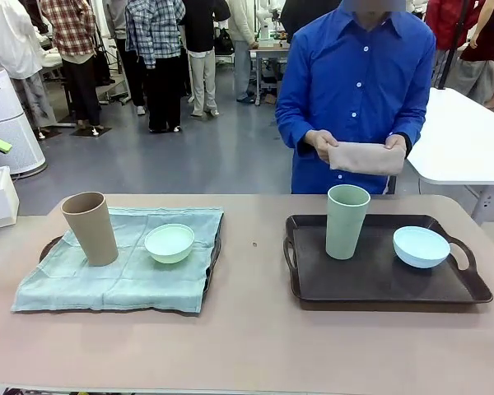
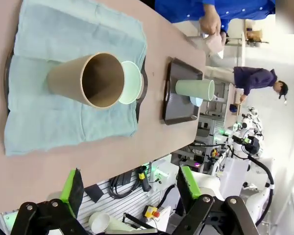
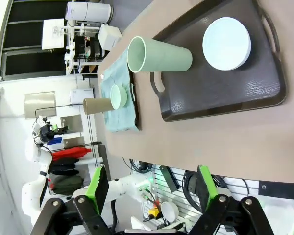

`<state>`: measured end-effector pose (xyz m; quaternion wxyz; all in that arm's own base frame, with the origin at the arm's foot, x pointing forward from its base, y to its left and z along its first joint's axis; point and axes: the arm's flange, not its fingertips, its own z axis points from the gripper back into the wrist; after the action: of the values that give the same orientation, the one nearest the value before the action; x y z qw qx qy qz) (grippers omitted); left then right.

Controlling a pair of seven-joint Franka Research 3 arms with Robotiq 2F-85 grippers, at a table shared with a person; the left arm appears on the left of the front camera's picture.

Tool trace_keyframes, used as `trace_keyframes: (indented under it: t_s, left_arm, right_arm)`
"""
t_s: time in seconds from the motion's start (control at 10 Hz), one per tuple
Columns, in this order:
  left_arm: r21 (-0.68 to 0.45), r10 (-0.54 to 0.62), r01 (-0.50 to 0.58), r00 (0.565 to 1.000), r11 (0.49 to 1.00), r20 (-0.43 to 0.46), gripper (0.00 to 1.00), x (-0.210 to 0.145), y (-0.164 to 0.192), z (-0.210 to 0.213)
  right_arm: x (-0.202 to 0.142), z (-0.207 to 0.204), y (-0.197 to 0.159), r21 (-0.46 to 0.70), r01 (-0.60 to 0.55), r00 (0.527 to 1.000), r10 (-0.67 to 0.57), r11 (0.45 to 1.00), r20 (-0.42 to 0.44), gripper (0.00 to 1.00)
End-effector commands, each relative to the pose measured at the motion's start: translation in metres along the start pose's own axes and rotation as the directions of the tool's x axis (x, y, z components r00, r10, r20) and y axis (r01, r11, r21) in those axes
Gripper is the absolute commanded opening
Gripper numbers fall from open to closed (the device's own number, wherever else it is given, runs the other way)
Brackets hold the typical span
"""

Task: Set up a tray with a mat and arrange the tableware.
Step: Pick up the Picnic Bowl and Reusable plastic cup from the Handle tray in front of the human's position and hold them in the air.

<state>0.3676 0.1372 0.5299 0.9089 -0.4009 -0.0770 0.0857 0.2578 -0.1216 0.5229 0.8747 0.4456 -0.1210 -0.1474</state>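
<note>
A: Status: the left gripper [image 2: 131, 185] and the right gripper [image 3: 152, 190] both have their jaws spread wide with nothing between them. They sit back at the robot's side of the bench [image 1: 247, 337], well apart from all the tableware.

B: Noted. We log the left tray [image 1: 215, 249] as covered by the teal mat [image 1: 107, 280], with the tan cup [image 1: 90, 229] and the mint bowl [image 1: 169, 243] standing on it. The right tray [image 1: 379, 284] is bare. The sage cup [image 1: 347, 222] and the light blue bowl [image 1: 421, 246] sit directly on it, near each other but not touching.

A: The person holds a folded beige cloth [image 1: 366, 158] in both hands [image 1: 319, 144], just behind that tray. We judge it to be the second mat.

B: Then the hazard is that the mat must go under items already placed. If cloth is dragged beneath the sage cup, or its rim is clipped on approach, it tips, being tall on a narrow base.

A: Orientation: both cups are upright, long axis vertical, mouth up, tapering to the base. Both bowls are open side up. The right tray's long axis runs across the bench, with a handle at each end.

B: Second hazard: our grippers could meet the person's hands over the same tray. We suggest lifting the cup clear first, gripped from the side.
</note>
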Motion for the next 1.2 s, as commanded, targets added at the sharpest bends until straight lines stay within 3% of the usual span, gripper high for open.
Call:
trace_keyframes:
  t_s: [0.0,1.1]
  left_arm:
    - [-0.007,-0.001,0.001,1.0,1.0,0.011,1.0,0.0004,-0.0009,0.0016]
    - [-0.007,-0.001,0.001,1.0,1.0,0.011,1.0,0.0004,-0.0009,0.0016]
  right_arm:
    - [0.0006,-0.0037,0.0023,0.0,-0.003,1.0,0.003,1.0,-0.011,0.93]
    - [0.0006,-0.0037,0.0023,0.0,-0.003,1.0,0.003,1.0,-0.011,0.93]
